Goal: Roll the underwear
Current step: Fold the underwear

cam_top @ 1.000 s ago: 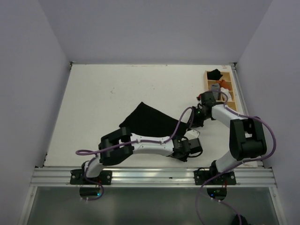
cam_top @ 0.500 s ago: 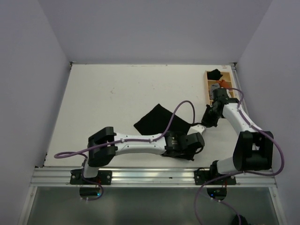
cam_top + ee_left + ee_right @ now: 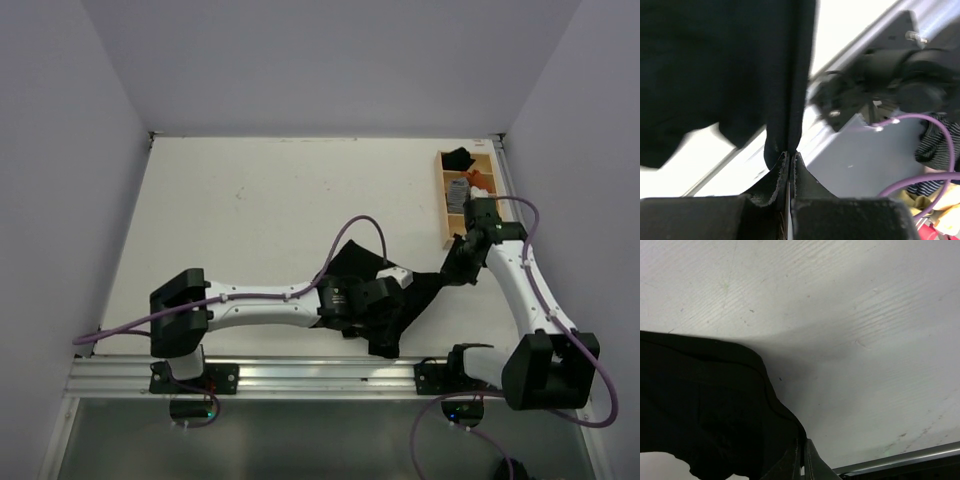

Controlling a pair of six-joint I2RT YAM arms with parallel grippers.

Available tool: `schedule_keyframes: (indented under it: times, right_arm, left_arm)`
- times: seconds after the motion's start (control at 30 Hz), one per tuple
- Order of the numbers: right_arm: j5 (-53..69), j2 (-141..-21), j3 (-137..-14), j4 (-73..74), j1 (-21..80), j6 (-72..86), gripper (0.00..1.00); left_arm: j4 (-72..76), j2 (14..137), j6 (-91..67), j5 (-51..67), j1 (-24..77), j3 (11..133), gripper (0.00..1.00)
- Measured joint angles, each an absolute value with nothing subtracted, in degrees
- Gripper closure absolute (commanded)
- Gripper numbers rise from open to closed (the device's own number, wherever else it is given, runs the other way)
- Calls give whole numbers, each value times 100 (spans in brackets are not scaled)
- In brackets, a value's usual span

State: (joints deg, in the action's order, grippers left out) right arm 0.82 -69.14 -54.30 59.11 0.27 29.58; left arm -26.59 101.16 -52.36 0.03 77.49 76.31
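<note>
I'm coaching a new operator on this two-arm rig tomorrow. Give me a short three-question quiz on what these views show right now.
1. True or false: the fingers of the left gripper and of the right gripper are shut on the underwear.
2. The wooden tray sits at which part of the table? A) far right, B) far left, C) near middle.
3. Fill in: the underwear's fabric is plain ___ in colour.

Key: 1 true; 2 A; 3 black.
</note>
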Motion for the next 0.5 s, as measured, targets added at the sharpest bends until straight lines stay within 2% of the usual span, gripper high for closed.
schedule_keyframes:
  times: [0.23,0.5]
  right_arm:
    - [263,-6858,-5461,5828,652,3586,100]
    - [228,-7207,-6377,5780,1326,4281,100]
  left_arm:
    - [-2626,9312,-5229,202,7024,6689,100]
    - [-2829,8573,-4987,412,6278,6595,100]
